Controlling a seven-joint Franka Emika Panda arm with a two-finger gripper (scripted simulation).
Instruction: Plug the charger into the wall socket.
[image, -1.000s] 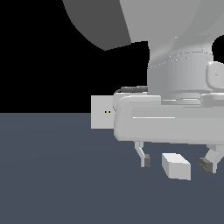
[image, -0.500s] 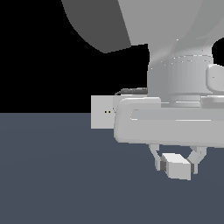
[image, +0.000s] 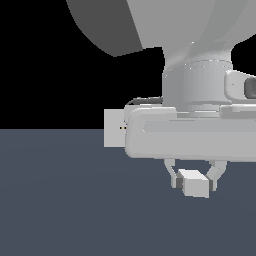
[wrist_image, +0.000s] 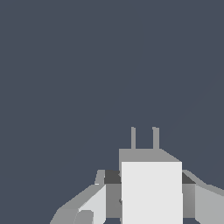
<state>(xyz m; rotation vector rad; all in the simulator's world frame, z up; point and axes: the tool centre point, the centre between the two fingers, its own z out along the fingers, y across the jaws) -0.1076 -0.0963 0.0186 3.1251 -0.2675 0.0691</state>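
The charger (image: 195, 183) is a small off-white block held between my gripper's (image: 194, 180) two fingers, at the exterior view's lower right, lifted a little off the grey floor. In the wrist view the charger (wrist_image: 151, 192) fills the space between the fingers, with two thin prongs pointing away from the camera. The wall socket (image: 114, 128) is a flat upright off-white plate with two tiny holes, at the exterior view's left of my hand; its right part is hidden behind the hand. It does not show in the wrist view.
A flat dark grey floor (image: 60, 200) spreads under everything, with black background above. The big arm body (image: 200, 75) fills the exterior view's upper right.
The fingers closed from wide open onto the charger, and it has risen slightly off the floor with the hand.
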